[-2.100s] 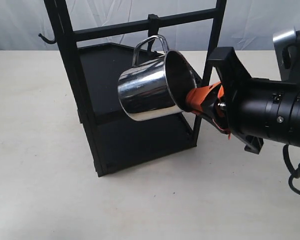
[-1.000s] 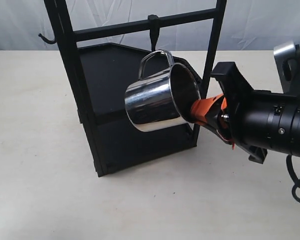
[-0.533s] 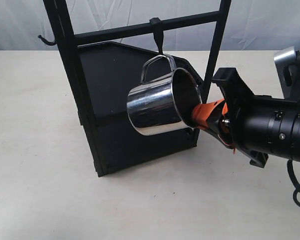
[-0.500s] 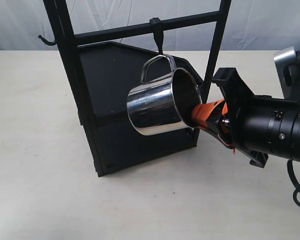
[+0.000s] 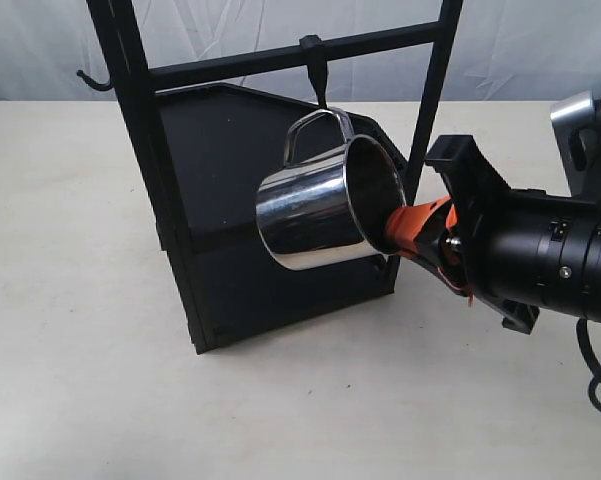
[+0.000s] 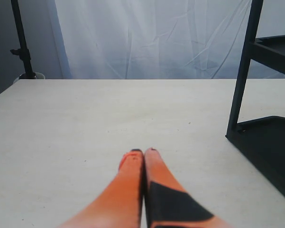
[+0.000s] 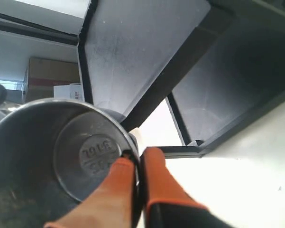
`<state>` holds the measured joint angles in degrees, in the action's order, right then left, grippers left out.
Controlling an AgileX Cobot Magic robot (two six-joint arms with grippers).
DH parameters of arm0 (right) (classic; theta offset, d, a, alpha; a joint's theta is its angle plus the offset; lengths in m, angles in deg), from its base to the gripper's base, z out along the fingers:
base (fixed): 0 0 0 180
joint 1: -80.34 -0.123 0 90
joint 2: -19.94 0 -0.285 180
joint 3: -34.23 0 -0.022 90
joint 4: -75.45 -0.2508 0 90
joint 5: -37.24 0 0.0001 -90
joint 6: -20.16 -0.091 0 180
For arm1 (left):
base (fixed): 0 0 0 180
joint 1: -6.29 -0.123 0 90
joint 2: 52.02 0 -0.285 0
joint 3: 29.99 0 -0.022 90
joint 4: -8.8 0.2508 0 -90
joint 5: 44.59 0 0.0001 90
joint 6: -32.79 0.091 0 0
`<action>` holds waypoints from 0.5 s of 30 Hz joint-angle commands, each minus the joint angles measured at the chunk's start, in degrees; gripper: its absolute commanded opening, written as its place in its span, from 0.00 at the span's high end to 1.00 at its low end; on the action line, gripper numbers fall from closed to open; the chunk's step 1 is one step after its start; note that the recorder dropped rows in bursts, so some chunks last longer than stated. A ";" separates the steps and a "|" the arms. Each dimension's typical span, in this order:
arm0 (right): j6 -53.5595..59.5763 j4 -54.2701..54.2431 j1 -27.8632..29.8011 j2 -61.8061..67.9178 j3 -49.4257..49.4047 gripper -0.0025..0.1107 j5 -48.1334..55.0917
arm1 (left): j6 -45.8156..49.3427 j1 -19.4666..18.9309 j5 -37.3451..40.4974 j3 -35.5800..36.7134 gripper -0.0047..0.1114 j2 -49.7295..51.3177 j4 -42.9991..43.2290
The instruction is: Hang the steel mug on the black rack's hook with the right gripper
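The steel mug (image 5: 315,205) hangs tilted in the air in front of the black rack (image 5: 180,200), its mouth toward my right arm. My right gripper (image 5: 398,228) is shut on the mug's rim, one orange finger inside and one outside (image 7: 138,159). The mug's wire handle (image 5: 315,128) sits at the tip of the straight hook (image 5: 318,75) that hangs from the crossbar; whether the hook passes through the loop I cannot tell. The right wrist view looks into the mug (image 7: 61,156). My left gripper (image 6: 143,152) is shut and empty over the table.
A small curled hook (image 5: 92,78) sticks out from the rack's left post. The rack's right post (image 5: 425,110) stands just behind the mug and my right arm (image 5: 550,260). In the left wrist view, a rack post (image 6: 242,71) and lower shelf (image 6: 270,142) show at one side.
My right gripper carried the mug down and slightly to the right, bringing its handle from near the crossbar down to the hook's tip. In the last half second almost nothing moved.
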<state>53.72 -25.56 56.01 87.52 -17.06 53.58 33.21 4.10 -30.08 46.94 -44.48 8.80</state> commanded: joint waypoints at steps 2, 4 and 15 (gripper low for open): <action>0.16 1.06 0.31 0.02 -0.51 0.99 -2.58 | -0.01 0.03 -0.80 0.29 0.96 0.25 -0.39; 0.16 1.06 0.31 0.02 -0.51 0.99 -2.71 | -0.01 0.03 -0.80 0.29 0.96 0.25 -0.39; -0.19 1.06 0.31 0.02 -0.51 0.99 -3.10 | -0.01 0.03 -0.80 0.29 0.96 0.25 -0.39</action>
<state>53.72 -25.45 56.01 87.41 -17.06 53.20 33.21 4.10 -30.08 46.94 -44.48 8.80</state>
